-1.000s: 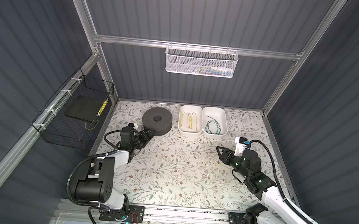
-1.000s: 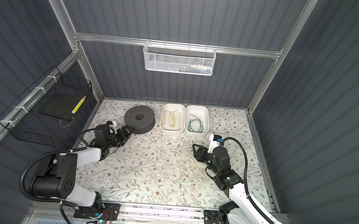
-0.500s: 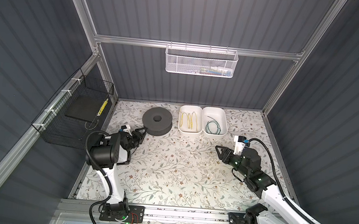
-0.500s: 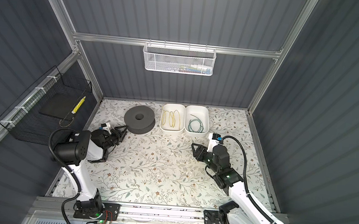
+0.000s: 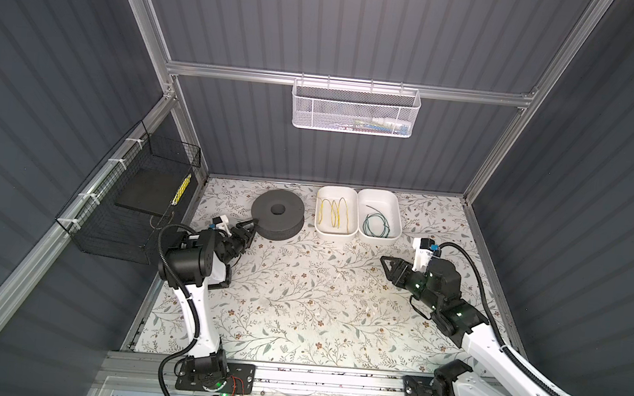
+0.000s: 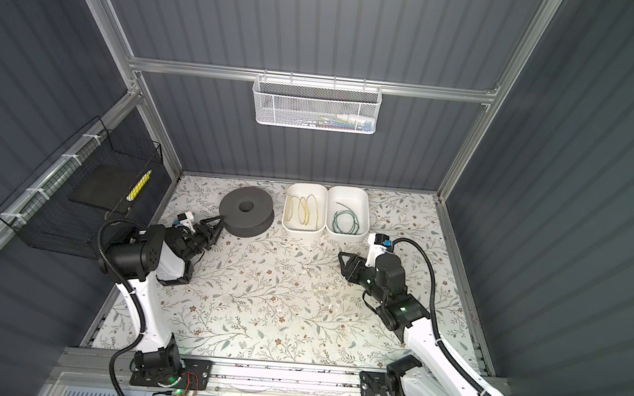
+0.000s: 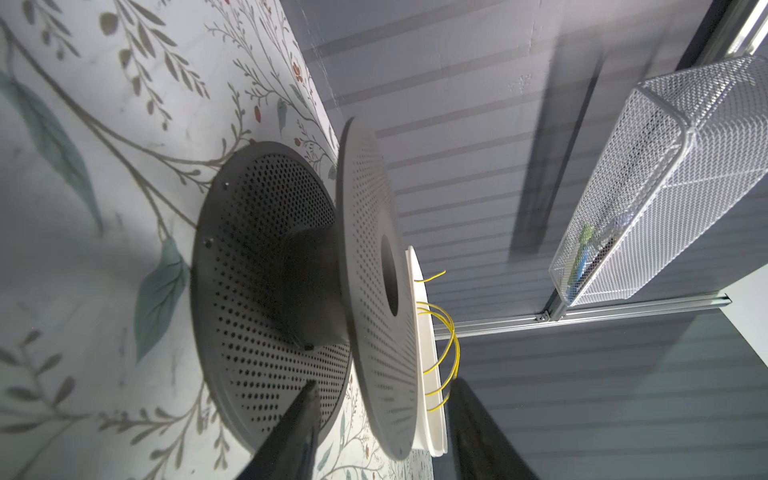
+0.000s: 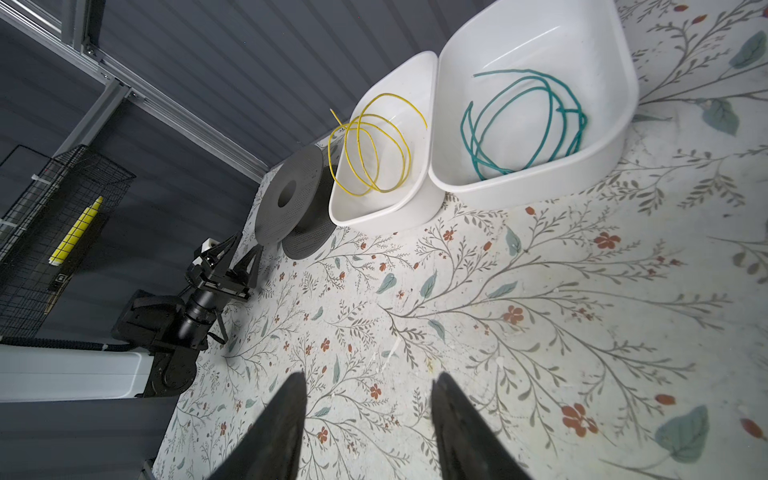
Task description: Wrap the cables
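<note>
Right wrist view, yellow cable [image 8: 409, 156], green cable [image 8: 559, 112] looped, left tool [image 8: 249, 244], right tool [image 8: 370, 378] apart.

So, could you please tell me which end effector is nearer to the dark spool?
Left. The left end effector sits open right at the rim of the spool. The right end effector is far off, over the opposite side of the table.

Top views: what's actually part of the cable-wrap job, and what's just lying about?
Job:
- yellow cable in the left bin
- green cable in the right bin
- dark spool
- left gripper, open at the spool's edge
- right gripper, open, empty

Lying about:
- white mesh basket on the rear rail
- black wire basket on the left wall, yellow stick inside
</note>
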